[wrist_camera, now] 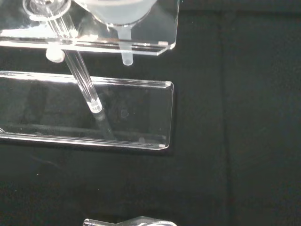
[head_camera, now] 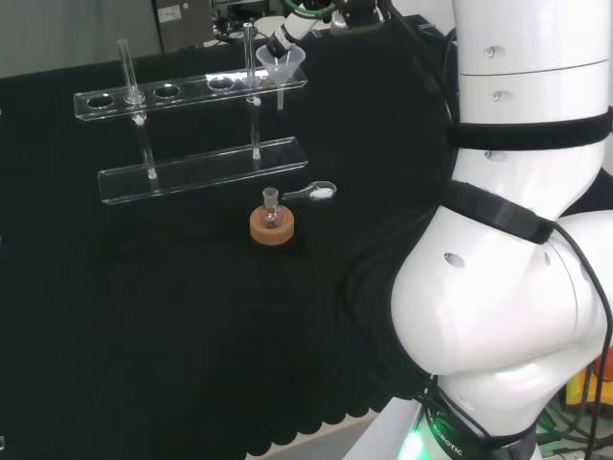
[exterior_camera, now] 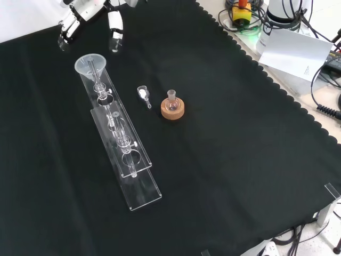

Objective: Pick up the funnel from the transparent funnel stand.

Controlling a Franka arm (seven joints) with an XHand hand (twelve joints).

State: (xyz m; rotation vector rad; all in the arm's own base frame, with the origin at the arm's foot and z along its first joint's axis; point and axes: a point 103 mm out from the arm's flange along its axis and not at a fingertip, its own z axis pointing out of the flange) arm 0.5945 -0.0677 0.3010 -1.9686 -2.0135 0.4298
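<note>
A clear funnel (head_camera: 281,65) (exterior_camera: 90,65) sits upright in the end hole of the transparent stand (head_camera: 192,91) (exterior_camera: 123,145), its stem hanging below the upper shelf. In the front view the hand (exterior_camera: 114,25) hovers just beyond the funnel, open, with fingers spread to either side and not touching it. In the head view part of the hand (head_camera: 287,36) shows just behind the funnel's rim. The wrist view shows the funnel's cone (wrist_camera: 120,12) above the stand's base plate (wrist_camera: 141,113).
A small flask on a cork ring (head_camera: 273,222) (exterior_camera: 173,109) stands near the stand. A clear scoop with white powder (head_camera: 321,192) (exterior_camera: 143,93) lies beside it. Upright rods (head_camera: 252,91) hold the stand's shelf. Paper and cables (exterior_camera: 293,50) lie past the cloth's scalloped edge.
</note>
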